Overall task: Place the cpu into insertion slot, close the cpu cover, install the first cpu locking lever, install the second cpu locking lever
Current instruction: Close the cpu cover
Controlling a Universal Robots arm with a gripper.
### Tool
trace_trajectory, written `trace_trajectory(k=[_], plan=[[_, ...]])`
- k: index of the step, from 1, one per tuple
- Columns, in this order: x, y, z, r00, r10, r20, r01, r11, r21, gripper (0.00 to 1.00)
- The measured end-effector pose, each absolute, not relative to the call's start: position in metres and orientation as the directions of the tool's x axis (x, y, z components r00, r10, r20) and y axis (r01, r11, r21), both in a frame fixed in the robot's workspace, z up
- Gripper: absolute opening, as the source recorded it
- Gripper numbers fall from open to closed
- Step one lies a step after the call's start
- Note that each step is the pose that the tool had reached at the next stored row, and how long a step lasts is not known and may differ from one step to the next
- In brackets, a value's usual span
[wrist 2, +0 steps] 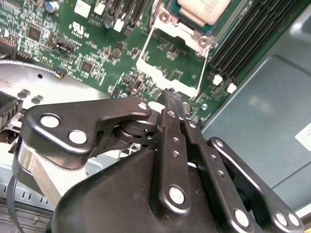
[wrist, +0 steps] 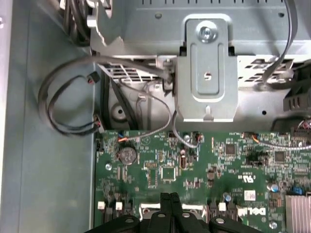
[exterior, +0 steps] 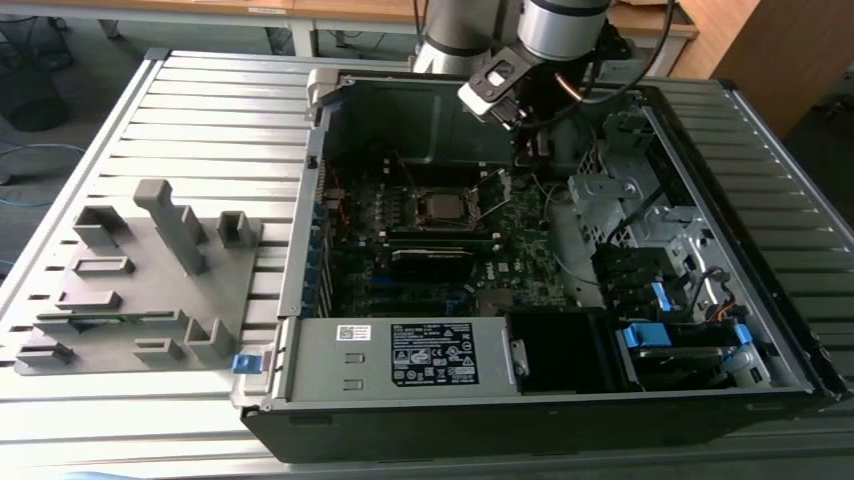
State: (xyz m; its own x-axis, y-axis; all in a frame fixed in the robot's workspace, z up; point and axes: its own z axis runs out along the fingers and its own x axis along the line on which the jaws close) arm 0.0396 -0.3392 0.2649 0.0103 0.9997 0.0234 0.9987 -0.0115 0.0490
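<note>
Exterior view: the gripper (exterior: pixel 531 155) is down inside the black metal case (exterior: pixel 534 430), just beside the insertion slot (exterior: pixel 419 210), and the flat grey cpu (exterior: pixel 443 207) is sitting in it.

Second wrist view: the gripper (wrist 2: pixel 173 97) is clenched with nothing in it, tip right at the free edge of the thin silvery cpu cover (wrist 2: pixel 163 76), which is flipped open next to the slot.

First wrist view: the black gripper (wrist: pixel 170 204) has its fingers pressed together over the green motherboard (wrist: pixel 160 165).

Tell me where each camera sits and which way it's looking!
Exterior view: off the arm, above the table, looking down into the open computer case; the arm and gripper show at its far side.
First wrist view: on the wrist, facing down at the motherboard; the shut gripper's tips show.
Second wrist view: on the wrist, looking along the gripper at the cpu cover and cpu.
Shared: both wrist views show the gripper and motherboard.
</note>
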Motion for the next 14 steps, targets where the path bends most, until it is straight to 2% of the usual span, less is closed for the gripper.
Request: trace_trajectory(k=[14], plan=[[0.0483, -0.3392, 0.2648, 0.010, 1.000, 0.023, 0.999, -0.012, 0.049, 0.10]])
